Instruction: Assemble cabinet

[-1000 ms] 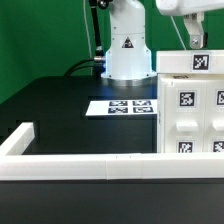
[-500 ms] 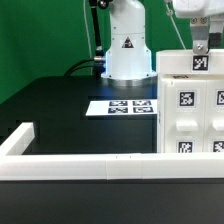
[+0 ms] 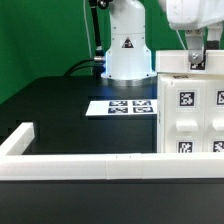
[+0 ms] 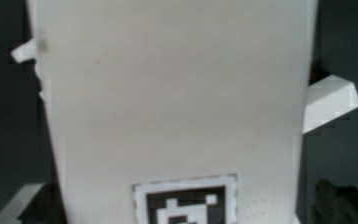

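The cabinet (image 3: pixel 190 100) stands at the exterior view's right on the black desk (image 3: pixel 60 110), a tall white box whose near face shows tall panels, each with black-and-white tags. Its right side runs out of the picture. Right above its top edge comes the hand (image 3: pixel 195 58), hanging from the white arm at the upper right. One grey finger (image 3: pixel 193 60) reaches down to the top of the cabinet, covering the spot on the upper face. Whether it touches or only hovers, I cannot tell, and whether the fingers are apart or together is not clear from here either.

From the wrist view, the cabinet (image 4: pixel 176 95) fills almost everything: a broad white surface, blurred, with one tag (image 4: pixel 188 203) at its edge and small white lugs sticking out at the sides.

On the desk left of the cabinet lies the marker board (image 3: pixel 118 107), flat, just in front of the robot's white base (image 3: pixel 125 45). Along the near edge runs the long white rail (image 3: pixel 80 165), turning a corner at the left. Green backdrop behind.
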`<action>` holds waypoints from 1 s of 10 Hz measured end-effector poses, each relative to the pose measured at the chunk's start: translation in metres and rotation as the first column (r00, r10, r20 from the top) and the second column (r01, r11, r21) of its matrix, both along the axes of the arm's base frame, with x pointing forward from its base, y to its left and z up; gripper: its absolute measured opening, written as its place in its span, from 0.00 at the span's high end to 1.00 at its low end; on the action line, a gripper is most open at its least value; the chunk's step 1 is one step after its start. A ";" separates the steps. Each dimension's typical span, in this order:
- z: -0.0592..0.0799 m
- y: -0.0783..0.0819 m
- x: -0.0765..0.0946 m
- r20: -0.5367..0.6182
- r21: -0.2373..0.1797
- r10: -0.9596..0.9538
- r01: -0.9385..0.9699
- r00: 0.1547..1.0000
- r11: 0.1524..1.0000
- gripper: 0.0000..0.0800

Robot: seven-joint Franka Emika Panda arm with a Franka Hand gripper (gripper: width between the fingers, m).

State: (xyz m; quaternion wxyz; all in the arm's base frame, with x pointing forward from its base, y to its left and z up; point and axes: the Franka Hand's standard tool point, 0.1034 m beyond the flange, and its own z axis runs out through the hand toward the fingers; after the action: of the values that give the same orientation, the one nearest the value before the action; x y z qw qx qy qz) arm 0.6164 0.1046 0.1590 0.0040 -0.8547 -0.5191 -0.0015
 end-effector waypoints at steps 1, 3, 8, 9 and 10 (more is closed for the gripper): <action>0.000 -0.001 0.000 0.000 0.000 -0.008 0.008 1.000 1.000 0.22; 0.000 -0.001 0.000 -0.002 0.000 -0.167 0.167 0.986 0.986 0.31; -0.001 -0.006 0.001 -0.069 0.043 -0.716 0.719 0.694 0.693 0.31; -0.001 -0.005 0.001 -0.110 0.056 -0.812 0.819 0.574 0.571 0.31; 0.000 -0.007 0.002 -0.141 0.057 -0.875 0.887 0.462 0.459 0.31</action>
State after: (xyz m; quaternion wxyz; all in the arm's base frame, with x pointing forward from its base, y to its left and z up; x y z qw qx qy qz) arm 0.6188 0.0977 0.1586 0.0788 -0.9969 -0.0010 0.0040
